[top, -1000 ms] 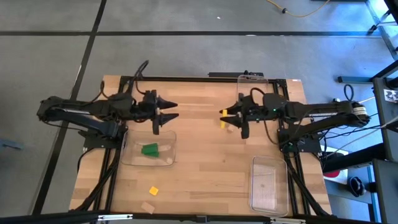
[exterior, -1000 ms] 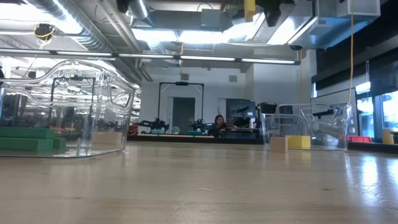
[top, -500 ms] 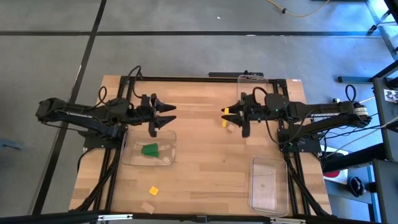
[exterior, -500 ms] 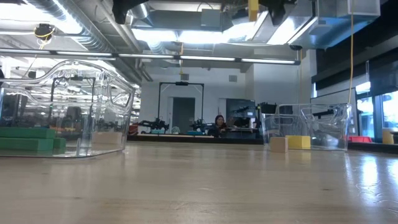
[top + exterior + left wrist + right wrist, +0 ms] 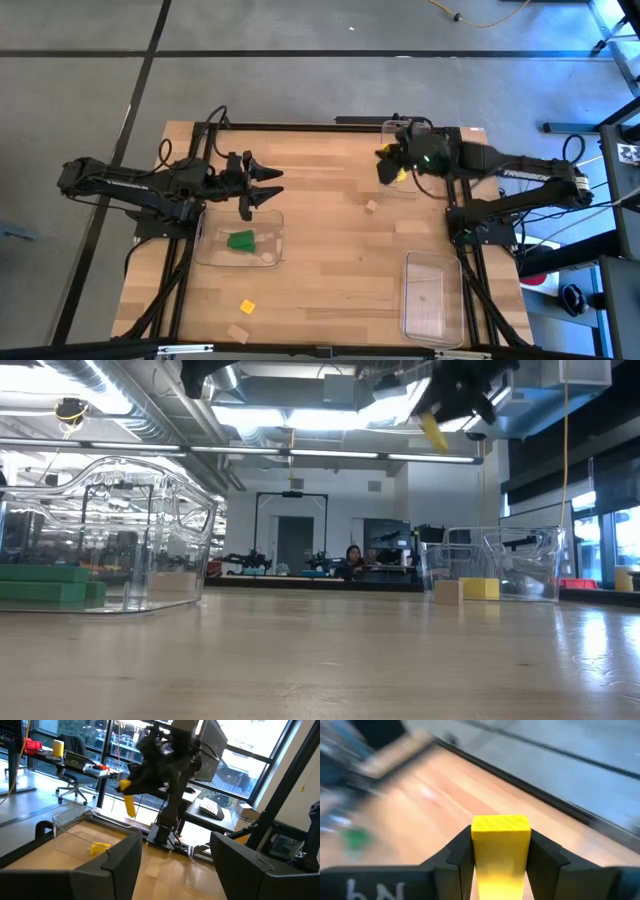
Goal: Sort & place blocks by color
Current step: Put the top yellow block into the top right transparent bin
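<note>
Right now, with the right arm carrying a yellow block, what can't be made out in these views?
- Right end effector, high view: motion blur smears it and the yellow block; the grip shows only in the right wrist view.
- Far clear tray, high view: the arm covers its contents.
- Near-right tray, high view: glare; contents unclear.
- Green blocks, low view: cut off by the picture's edge.

A light wooden tabletop (image 5: 330,250) carries three clear plastic trays: one on the left (image 5: 270,225) holding green blocks (image 5: 241,240), one at the far right edge (image 5: 392,128), one at the near right (image 5: 432,295). Loose on the wood lie a yellow block (image 5: 246,306) and two tan blocks (image 5: 237,333) (image 5: 371,206).
</note>
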